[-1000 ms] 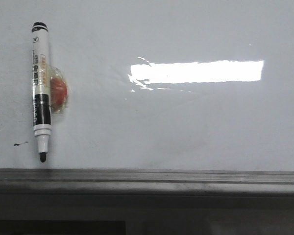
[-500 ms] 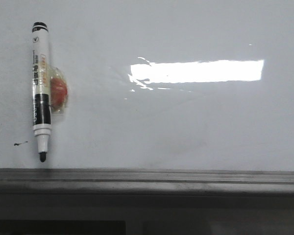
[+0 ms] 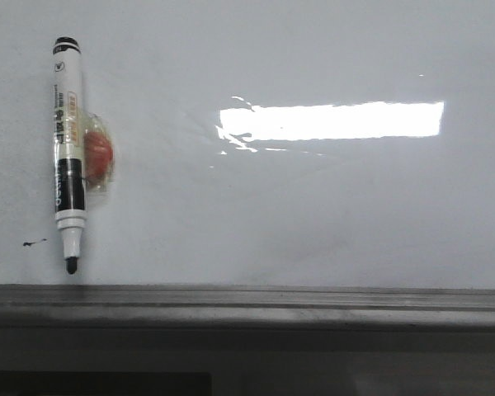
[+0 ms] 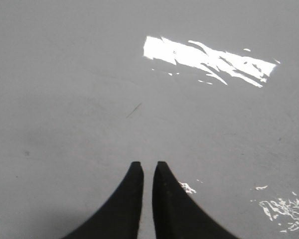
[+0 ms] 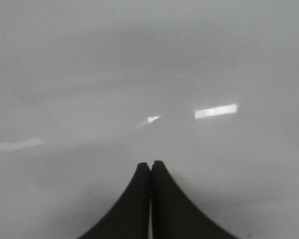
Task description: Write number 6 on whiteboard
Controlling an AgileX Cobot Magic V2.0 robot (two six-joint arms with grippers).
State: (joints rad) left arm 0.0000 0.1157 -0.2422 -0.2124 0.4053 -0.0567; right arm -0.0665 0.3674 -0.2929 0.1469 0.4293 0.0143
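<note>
I saw the glossy white-grey whiteboard (image 3: pixel 313 214) filling the front view, no 6 drawn on it. A black-and-white marker (image 3: pixel 68 157) lay near its left edge, unheld. My left gripper (image 4: pixel 146 167) was barely parted, my right gripper (image 5: pixel 150 164) closed, both empty.
</note>
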